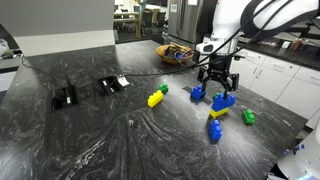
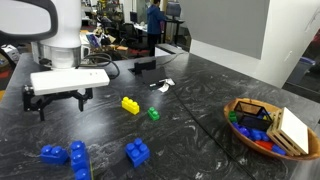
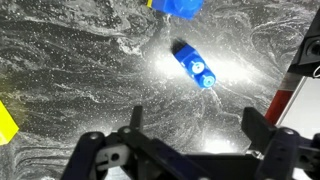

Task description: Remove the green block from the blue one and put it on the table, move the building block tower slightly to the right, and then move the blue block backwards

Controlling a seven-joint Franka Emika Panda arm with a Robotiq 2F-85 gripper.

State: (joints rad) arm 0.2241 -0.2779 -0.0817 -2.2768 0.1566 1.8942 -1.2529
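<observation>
The green block (image 1: 249, 117) lies alone on the dark veined table (image 1: 110, 140), near its edge. The blue one (image 1: 215, 130) sits joined to a yellow block (image 1: 218, 113) as the tower, left of the green block; it also shows at the bottom edge in an exterior view (image 2: 80, 162). My gripper (image 1: 217, 80) (image 2: 60, 100) hangs open and empty above the table, near a loose blue block (image 1: 198, 94) (image 1: 223, 101). In the wrist view the open fingers (image 3: 195, 135) frame bare table, with a blue block (image 3: 195, 65) lying beyond them.
A yellow block (image 1: 155, 99) (image 2: 130, 104) and a small green piece (image 1: 163, 89) (image 2: 153, 114) lie toward the table's middle. A bowl of blocks (image 1: 178, 53) (image 2: 262, 125) stands further off. Two black items (image 1: 66, 96) (image 1: 110, 85) lie beyond.
</observation>
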